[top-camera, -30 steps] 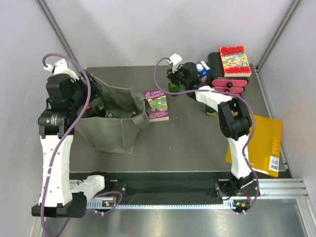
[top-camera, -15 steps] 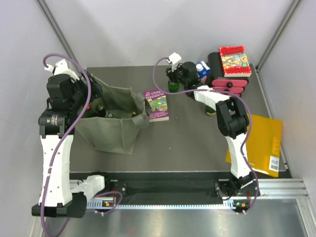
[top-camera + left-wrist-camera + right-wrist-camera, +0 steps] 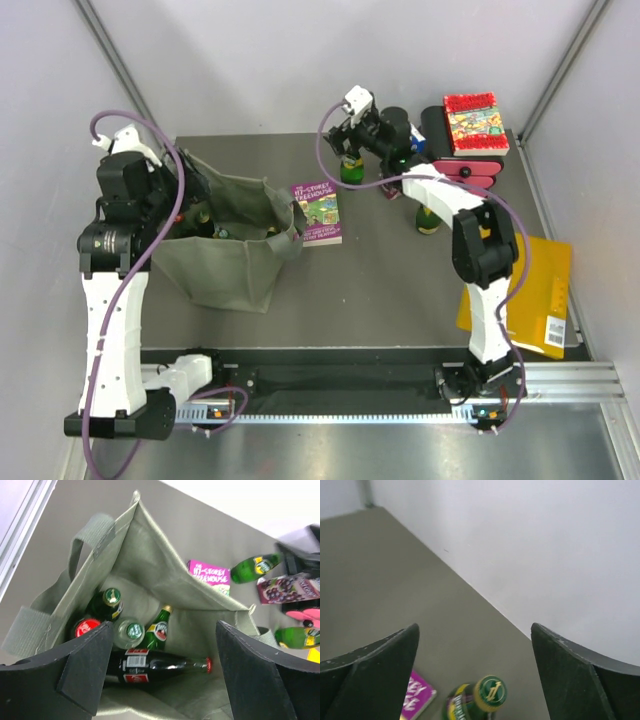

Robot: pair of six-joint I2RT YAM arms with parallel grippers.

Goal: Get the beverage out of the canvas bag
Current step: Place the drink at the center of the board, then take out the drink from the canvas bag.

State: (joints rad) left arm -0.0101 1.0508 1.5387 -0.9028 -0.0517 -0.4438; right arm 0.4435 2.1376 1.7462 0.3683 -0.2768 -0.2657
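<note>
The olive canvas bag [image 3: 232,262] lies open at the table's left. Inside it [image 3: 150,565] are several beverages: a dark cola bottle [image 3: 150,664] on its side, a green Perrier bottle [image 3: 157,627], a clear bottle with a green cap [image 3: 131,631], a red-capped bottle [image 3: 86,627] and a gold-capped dark bottle [image 3: 109,602]. My left gripper [image 3: 164,650] hangs open over the bag's mouth [image 3: 185,195], holding nothing. My right gripper [image 3: 474,645] is open just above a green bottle [image 3: 485,697] that stands upright on the table [image 3: 351,170], apart from its fingers.
A purple book [image 3: 317,212] lies right of the bag. Another green bottle [image 3: 427,218] and a purple juice carton [image 3: 287,587] stand near the pink drawer box [image 3: 470,170], which carries a red book [image 3: 476,122]. A yellow folder [image 3: 535,290] lies at the right edge.
The right gripper has opened wide and drawn up and back from the green bottle, which stays standing on the table. The left gripper has opened a little wider over the bag.
</note>
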